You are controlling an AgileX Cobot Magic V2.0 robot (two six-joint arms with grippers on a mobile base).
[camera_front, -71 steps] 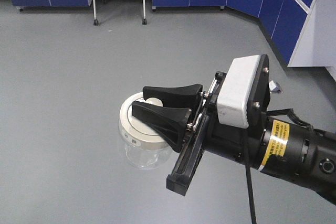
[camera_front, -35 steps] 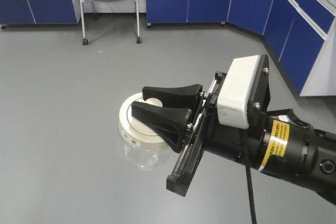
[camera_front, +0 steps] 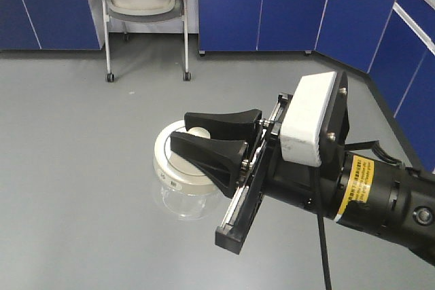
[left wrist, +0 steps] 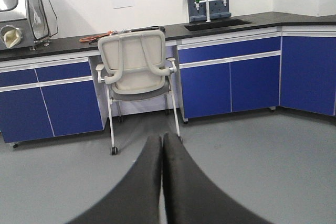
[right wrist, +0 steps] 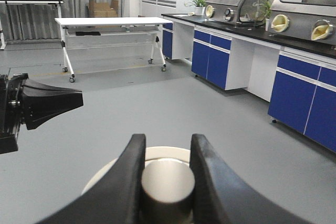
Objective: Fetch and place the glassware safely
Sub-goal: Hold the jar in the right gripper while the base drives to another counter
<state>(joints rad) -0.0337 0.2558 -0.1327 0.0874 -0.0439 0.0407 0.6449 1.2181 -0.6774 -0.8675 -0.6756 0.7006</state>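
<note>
The glassware (camera_front: 182,198), a squat clear jar with a cream-white lid (camera_front: 166,162), hangs in the air above the grey floor. My right gripper (camera_front: 180,129) is shut on the round knob (right wrist: 168,182) atop that lid, one black finger on each side. The lid's rim (right wrist: 165,152) shows just beyond the fingertips in the right wrist view. My left gripper (left wrist: 161,138) is shut with nothing between its fingers and points toward a chair. A black finger of the left gripper (right wrist: 44,103) juts in at the left edge of the right wrist view.
A wheeled white chair (camera_front: 144,5) stands ahead by blue base cabinets (camera_front: 258,11) that continue along the right wall (camera_front: 408,59). A sink counter (left wrist: 220,23) is behind the chair. A white folding table (right wrist: 113,22) and glove boxes (right wrist: 307,1) show in the right wrist view.
The chair and cabinets have shifted down and to the right in the front view, so the viewpoint has moved. The right gripper and the jar hold the same pose in the frame.
</note>
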